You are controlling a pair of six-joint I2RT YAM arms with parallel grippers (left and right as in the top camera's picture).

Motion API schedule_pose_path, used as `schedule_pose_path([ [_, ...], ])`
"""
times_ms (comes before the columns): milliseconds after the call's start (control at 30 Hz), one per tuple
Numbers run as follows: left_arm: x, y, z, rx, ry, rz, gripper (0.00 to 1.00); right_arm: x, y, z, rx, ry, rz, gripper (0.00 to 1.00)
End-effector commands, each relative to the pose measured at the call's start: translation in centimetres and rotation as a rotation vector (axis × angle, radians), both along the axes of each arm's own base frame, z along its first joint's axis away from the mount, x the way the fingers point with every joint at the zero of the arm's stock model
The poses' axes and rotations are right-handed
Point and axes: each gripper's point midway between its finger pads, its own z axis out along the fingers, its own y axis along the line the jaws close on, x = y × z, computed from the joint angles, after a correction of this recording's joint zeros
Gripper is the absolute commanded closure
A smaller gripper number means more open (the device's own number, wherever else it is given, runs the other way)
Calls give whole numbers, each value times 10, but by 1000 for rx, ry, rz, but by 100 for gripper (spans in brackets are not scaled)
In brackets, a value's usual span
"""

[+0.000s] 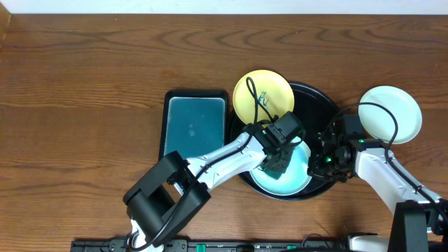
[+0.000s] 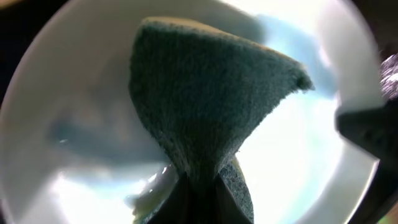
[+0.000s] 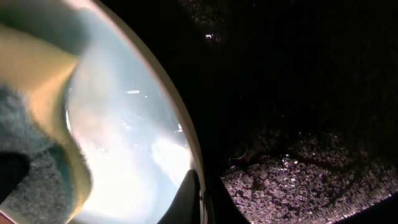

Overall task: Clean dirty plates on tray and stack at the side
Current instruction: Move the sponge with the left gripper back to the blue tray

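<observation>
A pale blue plate (image 1: 290, 180) lies on the round black tray (image 1: 318, 105), with a yellow plate (image 1: 260, 93) at the tray's far left edge. My left gripper (image 1: 274, 162) is shut on a green and yellow sponge (image 2: 205, 106) and presses it on the blue plate (image 2: 74, 124). My right gripper (image 1: 315, 162) is shut on the blue plate's right rim (image 3: 186, 155); one finger is inside the plate and one outside. The sponge also shows at the left of the right wrist view (image 3: 31, 143). A white plate (image 1: 392, 112) sits on the table to the right of the tray.
A rectangular black tray with a teal inside (image 1: 194, 126) lies left of the round tray. The round tray's speckled black floor (image 3: 311, 180) fills the right part of the right wrist view. Wooden table (image 1: 84, 91) stretches to the left and back.
</observation>
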Motion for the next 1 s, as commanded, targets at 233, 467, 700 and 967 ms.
schedule_pose_path([
  [233,20,35,54,-41,-56,40,93,-22,-15,-20,-99,77,9,99],
  [467,45,71,105,-121,-127,83,93,-22,-15,-20,-99,77,9,99],
  [700,66,127,103,-102,-102,84,92,-22,-15,-20,-99,77,9,99],
  [967,88,191,70,-48,-25,268,92,-22,-15,-20,-99,77,9,99],
])
